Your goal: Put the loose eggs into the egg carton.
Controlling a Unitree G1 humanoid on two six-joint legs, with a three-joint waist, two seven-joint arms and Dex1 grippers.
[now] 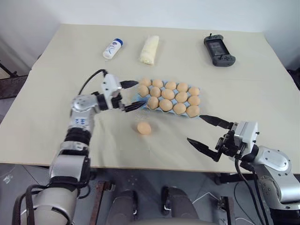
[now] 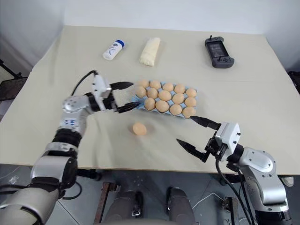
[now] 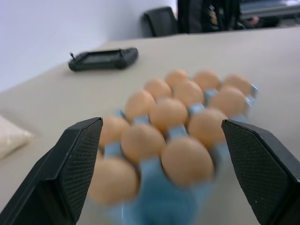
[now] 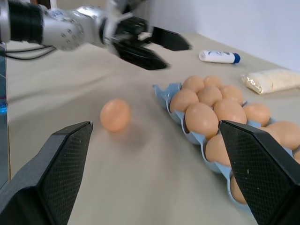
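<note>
One smooth tan loose egg (image 1: 144, 128) lies at frame centre below the egg-filled light blue egg carton (image 1: 141, 99); left gripper (image 1: 131, 95) and right gripper (image 1: 209, 133) gape empty.

light blue egg carton (image 1: 140, 98) mid-table, nearly filled with tan eggs; one loose egg (image 1: 144, 128) lying just in front.

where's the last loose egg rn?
Head views: the loose egg lies on the table, just in front of the egg carton's left end, below the open left end effector.
</note>
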